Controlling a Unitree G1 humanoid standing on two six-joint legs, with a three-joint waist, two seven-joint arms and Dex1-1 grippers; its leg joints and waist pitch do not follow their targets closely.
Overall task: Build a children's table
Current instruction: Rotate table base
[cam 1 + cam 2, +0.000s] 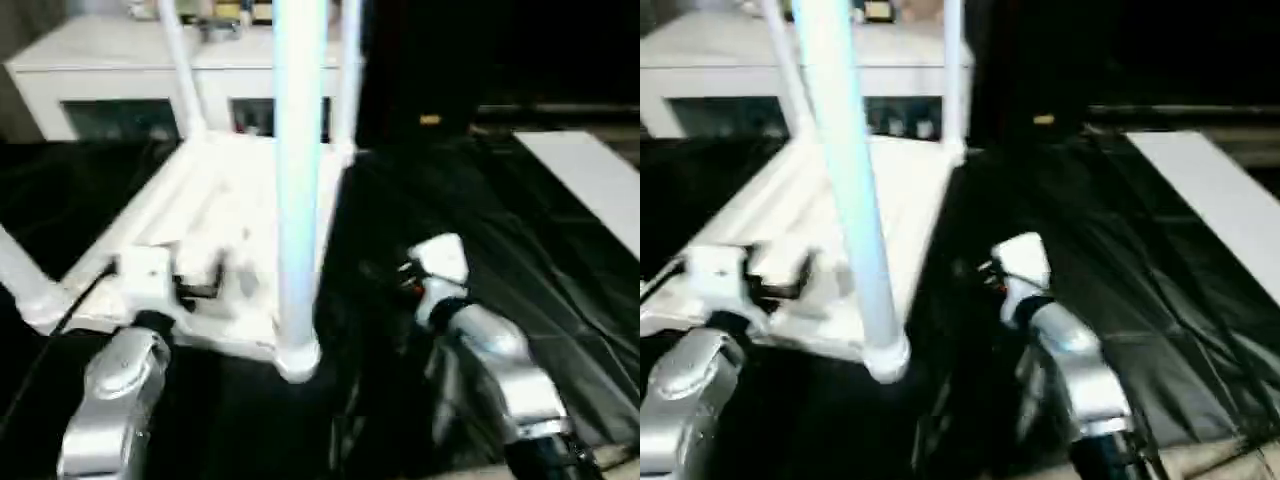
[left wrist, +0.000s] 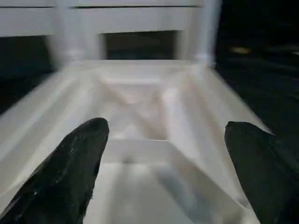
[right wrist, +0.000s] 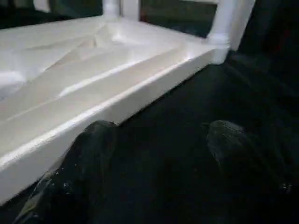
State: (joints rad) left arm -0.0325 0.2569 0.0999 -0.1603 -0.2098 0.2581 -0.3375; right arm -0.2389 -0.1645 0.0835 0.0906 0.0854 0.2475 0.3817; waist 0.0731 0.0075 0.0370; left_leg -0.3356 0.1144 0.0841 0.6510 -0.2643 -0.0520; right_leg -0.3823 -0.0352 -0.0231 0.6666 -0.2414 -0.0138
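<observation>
- Your workspace was a floor covered in crinkled black sheeting (image 1: pixel 520 250), with a low white glass-door cabinet (image 1: pixel 120 75) along its far edge and a white board (image 1: pixel 1210 190) lying toward its far right corner.
- The tabletop (image 1: pixel 230 240) lay upside down on the sheeting's left half, ribbed underside up, its far edge close to the cabinet.
- 3 legs (image 1: pixel 298 170) stood upright in corner sockets: 1 at the near right corner and 2 at the far corners. At the near left corner a white tube (image 1: pixel 25 275) slanted off toward the left.
- Your left gripper (image 2: pixel 163 154) hung over the tabletop's near edge, its 2 black fingers (image 2: pixel 77 163) spread wide and holding nothing, the X-ribs showing between them.
- Your right gripper (image 3: pixel 159 154) sat above the black sheeting just beside the tabletop's right edge, fingers (image 3: pixel 88 158) parted fairly wide and empty.
- Neither gripper touched the plastic.
</observation>
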